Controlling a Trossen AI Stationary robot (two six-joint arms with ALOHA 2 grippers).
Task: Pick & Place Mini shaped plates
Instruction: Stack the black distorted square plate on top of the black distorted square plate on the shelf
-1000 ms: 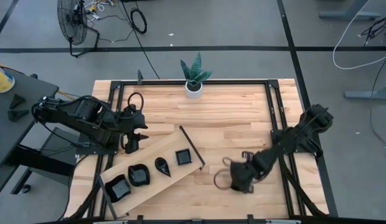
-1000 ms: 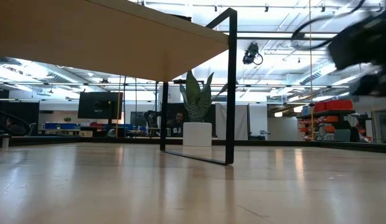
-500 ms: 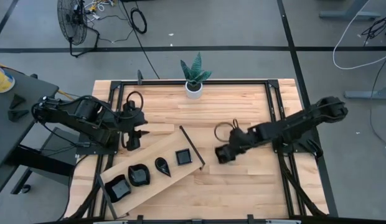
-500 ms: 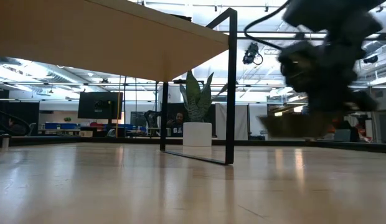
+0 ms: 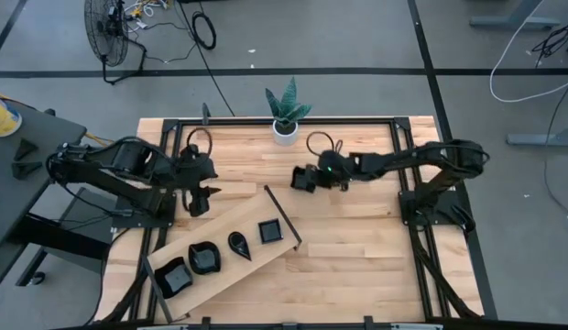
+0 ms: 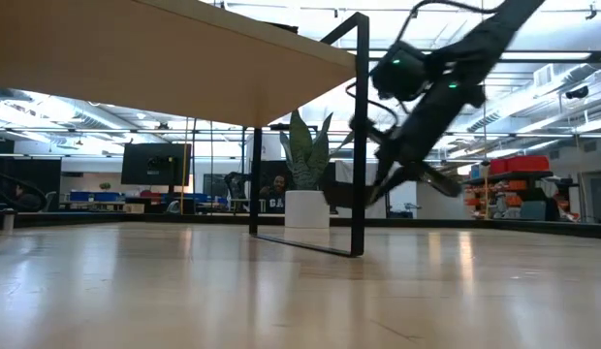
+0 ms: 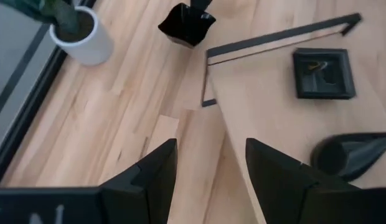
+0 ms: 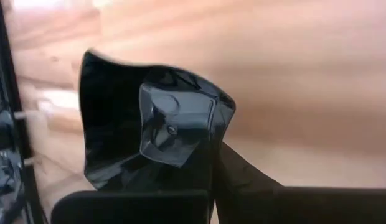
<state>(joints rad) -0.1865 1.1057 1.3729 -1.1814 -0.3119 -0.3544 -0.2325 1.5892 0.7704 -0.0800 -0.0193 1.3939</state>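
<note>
My right gripper [image 5: 313,177] is shut on a wavy glossy black mini plate [image 5: 300,180], held in the air above the table's far middle, near the white plant pot [image 5: 285,131]. The left wrist view shows that plate [image 7: 188,25] beyond the board's far corner. Several more black plates lie flat on the light wooden board [image 5: 224,220]: a square one [image 5: 271,231], a teardrop [image 5: 238,243], a wavy one [image 5: 203,258] and another square [image 5: 172,277]. My left gripper [image 5: 199,199] hangs open over bare table beyond the board's far edge, touching nothing [image 7: 208,162]. My right gripper pinches the plate by a part of its rim [image 8: 207,152] between its two fingers, coming slanted down from the table's right side. The plate is lifted clear of the table [image 6: 347,196] and stands out beyond the fingertips toward the left.
The board is a raised stand on black metal legs [image 6: 360,136], set slantwise across the table's left near part. The plant pot stands at the far edge's middle. A black frame [image 5: 398,156] runs around the table. Bare wood lies at the table's right near part [image 5: 357,247].
My right arm has swung with the plate from the table's near right part toward the far middle, ending beside the plant pot. My left gripper has crept slightly toward the far edge.
</note>
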